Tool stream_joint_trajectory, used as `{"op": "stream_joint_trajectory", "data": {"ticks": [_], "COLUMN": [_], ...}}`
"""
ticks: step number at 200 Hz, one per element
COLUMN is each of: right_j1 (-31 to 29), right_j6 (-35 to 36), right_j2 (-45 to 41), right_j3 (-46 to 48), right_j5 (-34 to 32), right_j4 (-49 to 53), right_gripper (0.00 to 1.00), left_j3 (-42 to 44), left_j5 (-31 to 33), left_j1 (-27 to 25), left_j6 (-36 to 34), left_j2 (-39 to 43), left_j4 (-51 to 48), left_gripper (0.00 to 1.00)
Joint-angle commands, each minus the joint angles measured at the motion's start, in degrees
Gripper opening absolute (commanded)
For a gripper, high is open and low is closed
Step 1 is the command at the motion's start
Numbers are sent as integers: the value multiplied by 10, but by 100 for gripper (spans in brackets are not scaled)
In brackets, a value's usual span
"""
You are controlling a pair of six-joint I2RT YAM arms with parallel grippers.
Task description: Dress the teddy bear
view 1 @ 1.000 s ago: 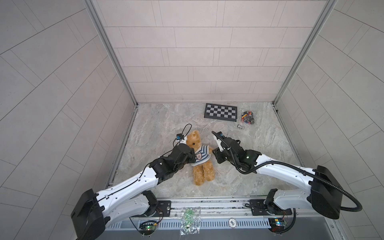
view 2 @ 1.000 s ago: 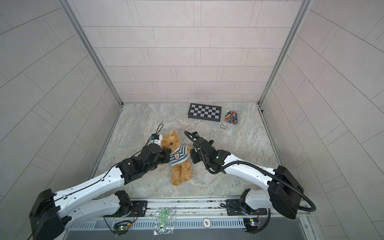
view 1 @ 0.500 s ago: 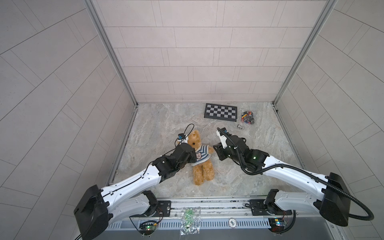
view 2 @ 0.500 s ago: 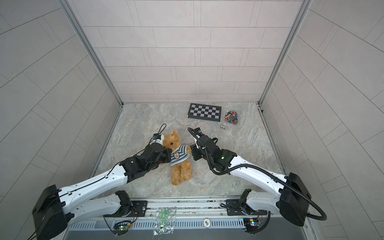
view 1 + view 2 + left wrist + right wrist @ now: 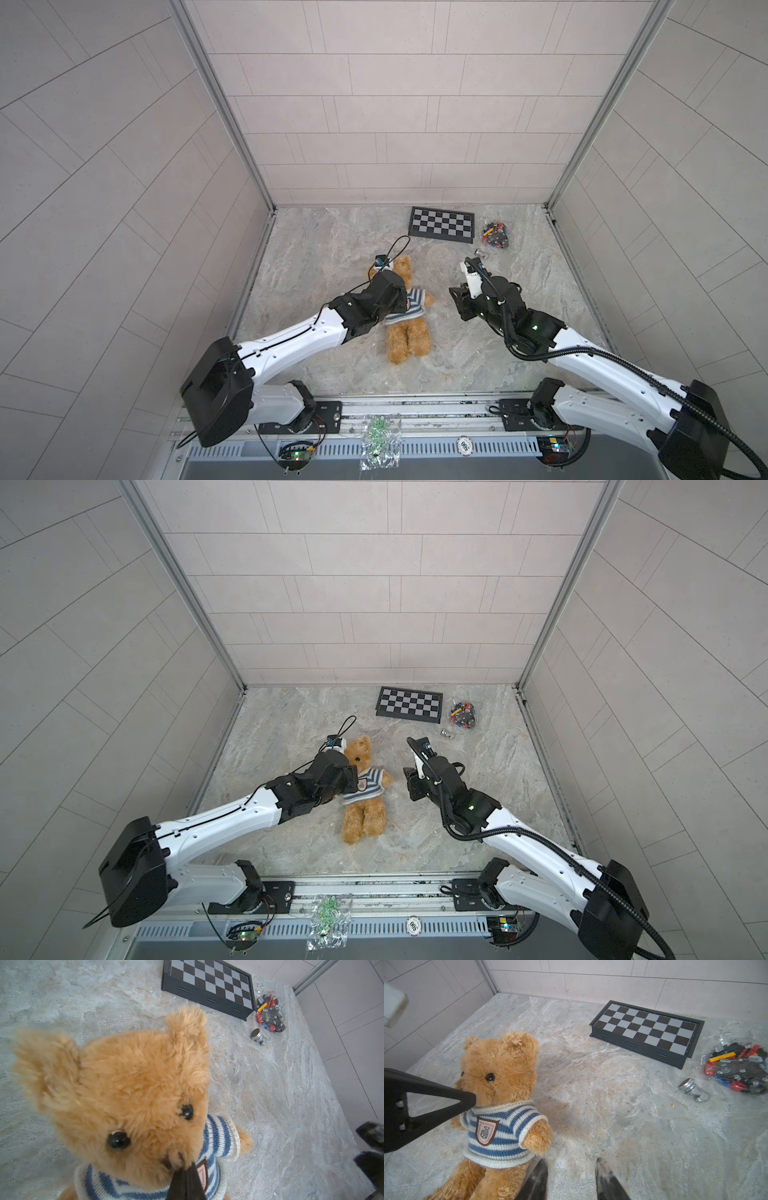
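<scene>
A round sticker on the front rail carries three characters that look like 500 (upside down in both top views). The shield badge on the striped sweater of the teddy bear has red lettering round its edge, too small to read.

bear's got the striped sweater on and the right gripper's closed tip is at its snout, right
Not quite: the closed tip at the snout belongs to the left gripper, as the right wrist view shows. The right gripper stands open beside the teddy bear, which does wear the striped sweater.
</scene>
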State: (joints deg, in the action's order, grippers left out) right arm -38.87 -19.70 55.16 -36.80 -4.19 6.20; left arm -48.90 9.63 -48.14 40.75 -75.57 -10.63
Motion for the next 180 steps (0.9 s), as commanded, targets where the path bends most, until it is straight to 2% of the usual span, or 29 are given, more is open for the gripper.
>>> {"op": "stream_joint_trajectory", "data": {"ticks": [1, 51, 103, 132, 160, 174, 180], "right_j1": [19, 34, 40, 48, 53, 54, 55], "right_j6": [11, 11, 18, 25, 32, 33, 34], "right_j2": [-20, -38, -58, -69, -76, -84, -88], "right_j3": [9, 31, 46, 46, 43, 44, 45], "right_j5": [2, -4, -30, -42, -49, -59, -64], "right_j4": [-18, -22, -25, -18, -11, -11, -11], "right_gripper": [42, 45, 50, 52, 53, 57, 66], "left_j3": [-23, -26, -34, -34, -35, -32, -29], "left_j5": [-13, -12, -2, 13, 15, 17, 18], "left_j1": [-1, -1, -2, -1, -1, -1, -1], "left_j6": [-22, -23, -32, -43, -52, -54, -55], "left_j2": [-22, -41, -36, -16, 0, 13, 20], "left_j4": [-20, -10, -16, -27, -37, -41, -42], "left_gripper": [0, 1, 30, 41, 44, 50, 53]}}
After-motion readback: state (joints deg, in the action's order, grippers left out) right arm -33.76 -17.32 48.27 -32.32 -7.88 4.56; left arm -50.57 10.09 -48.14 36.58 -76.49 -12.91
